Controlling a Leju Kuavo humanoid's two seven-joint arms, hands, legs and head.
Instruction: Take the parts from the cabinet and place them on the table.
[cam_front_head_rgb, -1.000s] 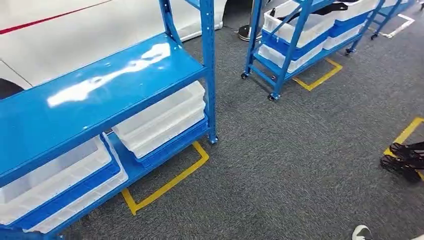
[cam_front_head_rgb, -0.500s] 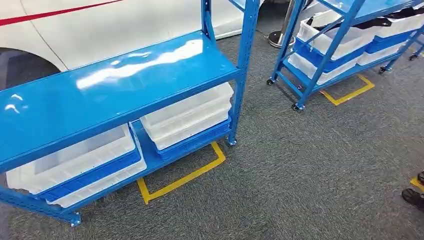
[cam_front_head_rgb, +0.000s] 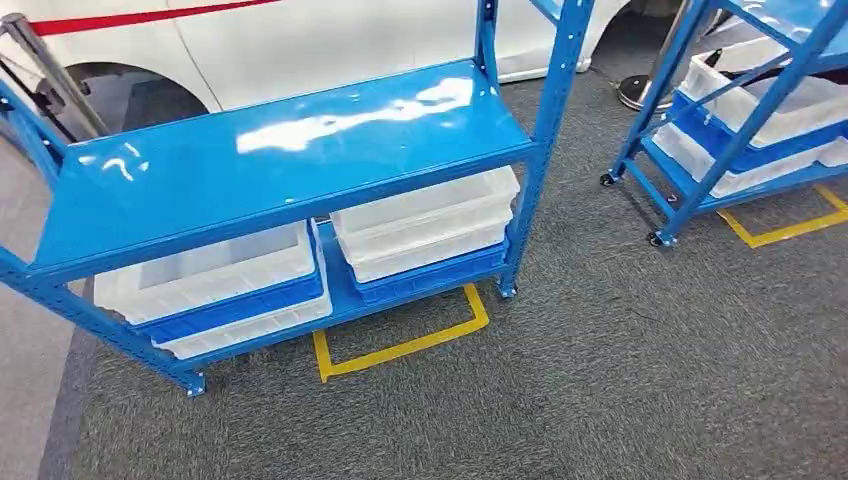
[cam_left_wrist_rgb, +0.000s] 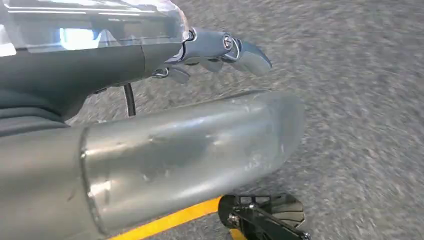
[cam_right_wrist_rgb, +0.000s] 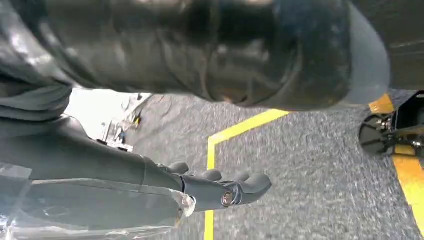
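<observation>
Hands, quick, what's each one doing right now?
Left hand: holds nothing, fingers partly curled; it is open.
Right hand: open, empty.

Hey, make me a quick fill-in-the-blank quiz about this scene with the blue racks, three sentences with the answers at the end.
1. The bins on the near blue rack sit on its ____ shelf.
2. The tape marking the floor in front of that rack is ____.
3. The left robot hand hangs over the grey carpet holding ____.

Missing words: bottom; yellow; nothing
</observation>
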